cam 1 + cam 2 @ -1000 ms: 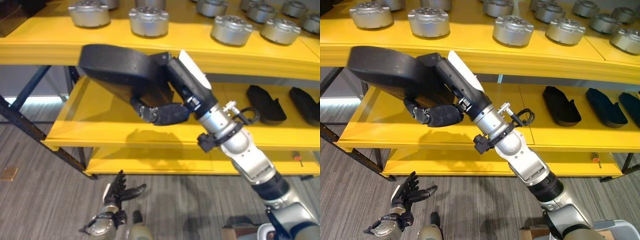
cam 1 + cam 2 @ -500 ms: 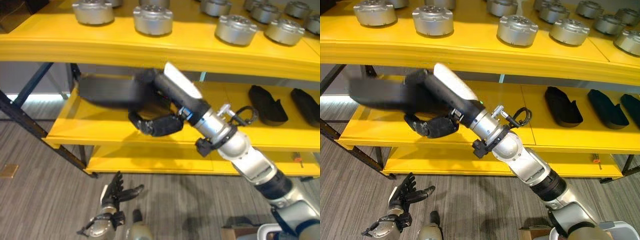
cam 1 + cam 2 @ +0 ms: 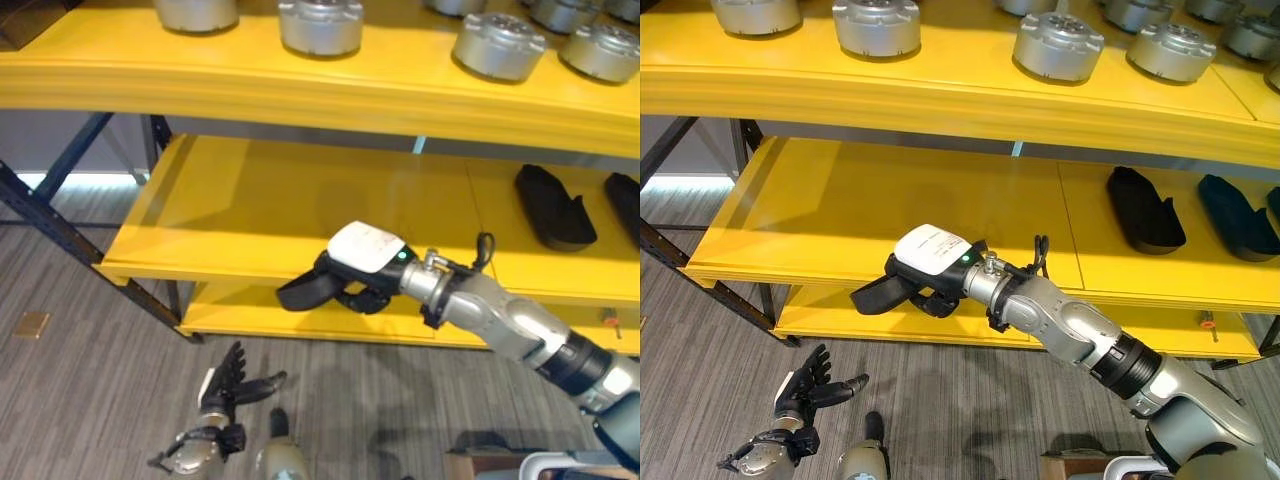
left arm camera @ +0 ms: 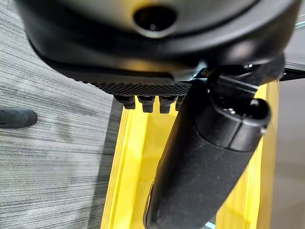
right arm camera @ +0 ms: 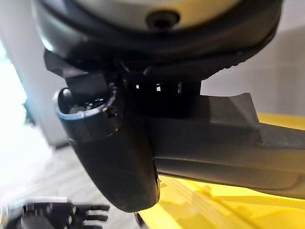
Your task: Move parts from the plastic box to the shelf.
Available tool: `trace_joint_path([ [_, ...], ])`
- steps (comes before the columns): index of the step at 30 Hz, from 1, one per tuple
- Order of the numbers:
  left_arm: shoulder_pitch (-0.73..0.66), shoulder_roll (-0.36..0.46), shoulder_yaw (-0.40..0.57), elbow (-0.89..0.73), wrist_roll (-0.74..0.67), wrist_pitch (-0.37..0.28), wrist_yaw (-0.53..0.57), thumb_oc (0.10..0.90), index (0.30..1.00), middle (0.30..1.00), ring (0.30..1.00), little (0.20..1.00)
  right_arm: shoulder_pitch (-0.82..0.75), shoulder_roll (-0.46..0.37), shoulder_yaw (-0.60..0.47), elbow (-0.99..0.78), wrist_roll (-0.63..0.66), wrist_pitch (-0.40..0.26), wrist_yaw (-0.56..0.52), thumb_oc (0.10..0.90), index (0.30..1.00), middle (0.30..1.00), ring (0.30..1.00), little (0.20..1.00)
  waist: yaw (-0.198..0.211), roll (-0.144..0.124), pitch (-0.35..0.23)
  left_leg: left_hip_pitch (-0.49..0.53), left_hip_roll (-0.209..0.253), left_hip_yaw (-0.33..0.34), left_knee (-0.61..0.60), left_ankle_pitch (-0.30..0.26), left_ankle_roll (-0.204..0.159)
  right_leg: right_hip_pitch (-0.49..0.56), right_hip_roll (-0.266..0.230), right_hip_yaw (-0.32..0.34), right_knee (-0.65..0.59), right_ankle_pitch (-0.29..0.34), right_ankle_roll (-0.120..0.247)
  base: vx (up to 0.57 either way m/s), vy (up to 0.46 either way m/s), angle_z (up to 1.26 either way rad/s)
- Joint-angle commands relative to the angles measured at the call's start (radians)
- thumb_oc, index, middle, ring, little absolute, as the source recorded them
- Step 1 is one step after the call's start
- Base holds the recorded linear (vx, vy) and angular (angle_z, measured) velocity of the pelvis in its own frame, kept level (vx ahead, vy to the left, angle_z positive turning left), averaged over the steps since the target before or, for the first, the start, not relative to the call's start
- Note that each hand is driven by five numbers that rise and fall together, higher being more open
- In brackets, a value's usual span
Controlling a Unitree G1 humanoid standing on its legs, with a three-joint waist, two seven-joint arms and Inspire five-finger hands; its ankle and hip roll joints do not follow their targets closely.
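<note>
Low over the grey striped floor, the left hand is seen with fingers spread, empty. Above it, a flat black part is gripped in the right hand at the front edge of the yellow shelf. Silver round parts are lined on the top tier.

Item one: grey striped floor, on which we log a small tan square (flat, far left). Item two: silver round housings, in rows.
</note>
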Motion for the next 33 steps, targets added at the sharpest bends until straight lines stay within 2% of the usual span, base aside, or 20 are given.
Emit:
trace_joint_path([
  [1,-0.089,0.082,-0.027,-0.081,0.029,-0.088,-0.011,0.900,1.000,1.000,1.000,1.000,-0.247,-0.004,-0.040,-0.039,-0.073,-0.047,-0.085,0.400,0.300,0.300,0.300,0.300,0.022,-0.009,0.016,0.024,0.067,-0.021,0.054,0.009,-0.047,-0.009,-0.033,0.005,0.092,-0.043,-0.024,0.00,0.000,0.00],
  [9,-0.097,0.102,-0.040,-0.088,0.038,-0.089,-0.006,0.900,1.000,1.000,1.000,1.000,-0.383,-0.040,0.060,0.018,-0.230,-0.055,-0.115,0.400,0.300,0.300,0.300,0.300,0.040,-0.003,0.035,0.004,0.061,-0.036,0.064,0.005,-0.050,-0.015,-0.036,-0.005,0.097,-0.049,-0.022,0.00,0.001,0.06],
  [11,-0.104,0.121,-0.043,-0.097,0.041,-0.091,-0.006,0.900,1.000,1.000,1.000,1.000,-0.466,-0.076,0.109,0.039,-0.301,-0.054,-0.140,0.400,0.300,0.300,0.300,0.300,0.049,-0.001,0.045,-0.012,0.056,-0.045,0.065,0.006,-0.050,-0.024,-0.037,-0.009,0.102,-0.050,-0.020,0.00,-0.001,0.17],
  [13,-0.106,0.124,-0.042,-0.102,0.043,-0.092,-0.005,0.900,1.000,1.000,1.000,1.000,-0.497,-0.096,0.124,0.042,-0.316,-0.050,-0.153,0.400,0.300,0.300,0.300,0.300,0.050,0.001,0.048,-0.021,0.054,-0.050,0.068,0.008,-0.049,-0.032,-0.038,-0.010,0.107,-0.052,-0.020,0.00,0.002,0.15],
  [17,-0.106,0.128,-0.041,-0.104,0.044,-0.091,-0.003,0.900,1.000,1.000,1.000,1.000,-0.538,-0.140,0.128,0.026,-0.330,-0.047,-0.174,0.400,0.300,0.300,0.300,0.300,0.049,0.002,0.050,-0.027,0.054,-0.054,0.072,0.006,-0.048,-0.036,-0.038,-0.013,0.113,-0.056,-0.021,0.00,0.000,0.01],
  [19,-0.104,0.135,-0.037,-0.102,0.043,-0.091,0.002,0.900,1.000,1.000,1.000,1.000,-0.576,-0.183,0.120,0.017,-0.352,-0.035,-0.218,0.400,0.300,0.300,0.300,0.300,0.049,0.002,0.051,-0.029,0.052,-0.060,0.072,0.008,-0.048,-0.039,-0.036,-0.012,0.121,-0.062,-0.023,0.02,-0.002,0.00],
  [25,-0.104,0.144,-0.041,-0.110,0.039,-0.093,0.008,0.900,1.000,1.000,1.000,1.000,-0.594,-0.207,0.111,0.065,-0.410,-0.002,-0.285,0.400,0.300,0.300,0.300,0.300,0.050,0.008,0.056,-0.039,0.051,-0.068,0.081,0.008,-0.047,-0.050,-0.037,-0.013,0.135,-0.069,-0.024,0.00,0.000,0.00],
  [28,-0.105,0.151,-0.047,-0.110,0.041,-0.096,0.009,0.900,1.000,1.000,1.000,1.000,-0.582,-0.216,0.095,0.128,-0.428,0.022,-0.326,0.400,0.300,0.300,0.300,0.300,0.052,0.019,0.064,-0.049,0.052,-0.075,0.087,0.011,-0.047,-0.059,-0.037,-0.011,0.146,-0.075,-0.027,0.00,0.000,0.00],
  [32,-0.114,0.163,-0.060,-0.114,0.036,-0.107,0.010,0.900,1.000,1.000,1.000,1.000,-0.543,-0.220,0.037,0.212,-0.465,0.067,-0.417,0.400,0.300,0.300,0.300,0.300,0.059,0.049,0.086,-0.072,0.047,-0.087,0.096,0.014,-0.045,-0.086,-0.043,-0.008,0.170,-0.083,-0.029,-0.03,-0.003,0.04],
  [33,-0.115,0.168,-0.065,-0.120,0.032,-0.113,0.012,0.900,1.000,1.000,1.000,1.000,-0.540,-0.222,0.018,0.255,-0.497,0.097,-0.458,0.400,0.300,0.300,0.300,0.300,0.062,0.069,0.100,-0.090,0.046,-0.094,0.104,0.018,-0.045,-0.111,-0.050,-0.006,0.190,-0.087,-0.030,-0.08,-0.002,0.14],
])
